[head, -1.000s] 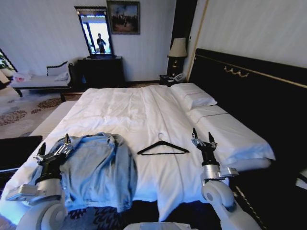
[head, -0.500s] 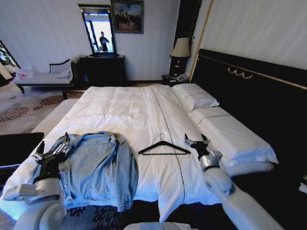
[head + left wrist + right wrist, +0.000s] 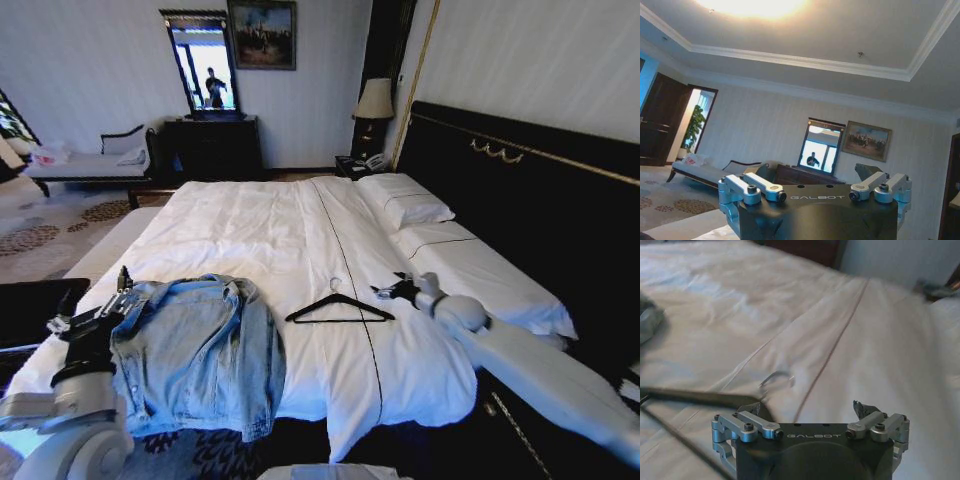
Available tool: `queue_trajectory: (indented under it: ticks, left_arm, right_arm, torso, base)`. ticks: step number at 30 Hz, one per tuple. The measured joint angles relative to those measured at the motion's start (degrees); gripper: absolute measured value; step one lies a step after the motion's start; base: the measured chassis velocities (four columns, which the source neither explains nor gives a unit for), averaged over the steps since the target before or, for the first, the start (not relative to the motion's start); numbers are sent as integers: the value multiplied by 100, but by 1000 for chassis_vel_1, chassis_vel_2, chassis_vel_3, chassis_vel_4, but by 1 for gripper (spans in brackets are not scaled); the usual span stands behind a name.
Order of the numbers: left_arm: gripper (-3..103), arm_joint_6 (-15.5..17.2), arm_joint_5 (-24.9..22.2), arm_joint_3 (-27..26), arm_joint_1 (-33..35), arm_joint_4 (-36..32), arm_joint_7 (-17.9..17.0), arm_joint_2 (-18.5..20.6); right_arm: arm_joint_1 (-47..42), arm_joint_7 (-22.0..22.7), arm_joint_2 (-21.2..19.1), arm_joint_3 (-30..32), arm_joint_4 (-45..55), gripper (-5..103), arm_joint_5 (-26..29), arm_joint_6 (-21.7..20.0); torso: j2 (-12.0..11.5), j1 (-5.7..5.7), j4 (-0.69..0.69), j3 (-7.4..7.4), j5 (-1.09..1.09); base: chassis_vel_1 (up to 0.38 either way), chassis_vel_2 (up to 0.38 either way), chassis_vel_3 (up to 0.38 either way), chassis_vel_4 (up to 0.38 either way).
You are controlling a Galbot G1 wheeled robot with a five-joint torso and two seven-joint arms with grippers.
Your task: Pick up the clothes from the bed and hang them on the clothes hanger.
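The word GALBOT is printed in pale letters on the dark housing of each wrist, readable in both wrist views. The clothes (image 3: 200, 350), a faded light blue denim jacket of soft, rumpled cloth, lie spread on the near left part of the bed (image 3: 260, 230), with one edge hanging over the near side. The bed has smooth white sheets with a thin dark seam running down the middle, white pillows (image 3: 405, 208) and a tall black headboard (image 3: 520, 190) with gold trim. The clothes hanger (image 3: 339, 309), a thin black triangle with a small curved metal hook, lies flat on the sheet near the seam, apart from the jacket; in the right wrist view its hook (image 3: 776, 378) and one dark bar (image 3: 695, 398) show just ahead of the metal linkages. The right gripper (image 3: 398, 291) reaches low over the sheet just beside the hanger's right end, its jaws spread wide and holding nothing. The left gripper (image 3: 92, 300) is roughly level at the jacket's left edge, pointing ahead and slightly upward, jaws likewise apart and empty
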Motion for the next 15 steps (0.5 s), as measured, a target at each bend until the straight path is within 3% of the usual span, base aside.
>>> queue_trajectory:
  ticks: [6,9,15]
  left_arm:
    - [100,-14,12,7,-31,-8,-12,-6]
    - [100,-115,98,-48,-56,134,7,-1]
    - [100,-156,112,4,-95,236,12,-17]
  right_arm:
    - [285,-180,390,-396,-448,100,14,-292]
    - [299,-306,537,-422,-555,100,-45,-654]
    - [354,-336,857,-543,-899,100,-338,-837]
  torso:
    - [0,1,1,1,-1]
    - [0,0,-2,0,-3]
    - [1,-1,0,-1,-2]
  base:
    - [0,0,0,0]
    - [0,0,0,0]
    - [0,0,0,0]
